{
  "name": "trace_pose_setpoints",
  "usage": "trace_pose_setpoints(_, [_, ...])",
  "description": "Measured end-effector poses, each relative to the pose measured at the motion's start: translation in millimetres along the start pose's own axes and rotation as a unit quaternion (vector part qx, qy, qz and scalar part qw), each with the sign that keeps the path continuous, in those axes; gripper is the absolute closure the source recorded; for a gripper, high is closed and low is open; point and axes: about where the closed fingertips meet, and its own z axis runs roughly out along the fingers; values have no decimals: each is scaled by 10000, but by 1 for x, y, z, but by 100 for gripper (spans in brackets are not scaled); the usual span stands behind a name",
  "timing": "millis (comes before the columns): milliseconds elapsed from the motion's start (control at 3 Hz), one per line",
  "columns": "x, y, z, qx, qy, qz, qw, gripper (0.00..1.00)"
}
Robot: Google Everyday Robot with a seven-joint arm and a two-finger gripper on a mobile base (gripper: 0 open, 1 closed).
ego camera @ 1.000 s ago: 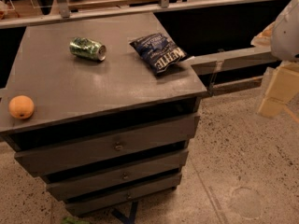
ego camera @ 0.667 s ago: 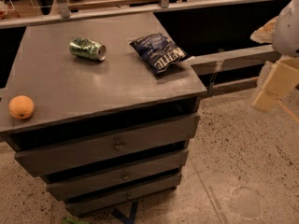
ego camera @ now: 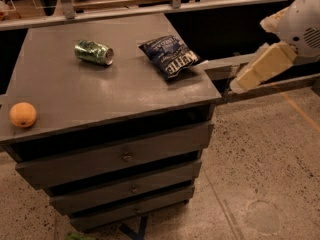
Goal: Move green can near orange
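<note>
The green can (ego camera: 93, 52) lies on its side at the back left of the grey cabinet top (ego camera: 100, 99), its silver end facing right. The orange (ego camera: 23, 115) sits at the front left corner of the top, well apart from the can. My gripper (ego camera: 250, 76) is a cream-coloured piece at the right of the view, in the air beside the cabinet's right edge, lower than the white arm housing (ego camera: 302, 24). It is far from both the can and the orange and holds nothing that I can see.
A dark blue chip bag (ego camera: 170, 56) lies at the back right of the top, between the gripper and the can. The cabinet has three drawers (ego camera: 125, 156) in front. A shelf rail (ego camera: 175, 6) runs behind. Speckled floor (ego camera: 260, 174) lies to the right.
The gripper and arm have moved left and a little up, closer to the cabinet's right edge. The can, orange and chip bag have not moved.
</note>
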Motion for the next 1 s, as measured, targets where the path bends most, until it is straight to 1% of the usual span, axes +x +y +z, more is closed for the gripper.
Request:
trace_pose_setpoints(333, [-29,-16,22,313,-406,456,9976,0])
trace_pose_setpoints(667, [-36,-22,22,441,-520,621,9957,0])
trace_pose_setpoints(1000, [-36,-22,22,440,-521,620,9957,0])
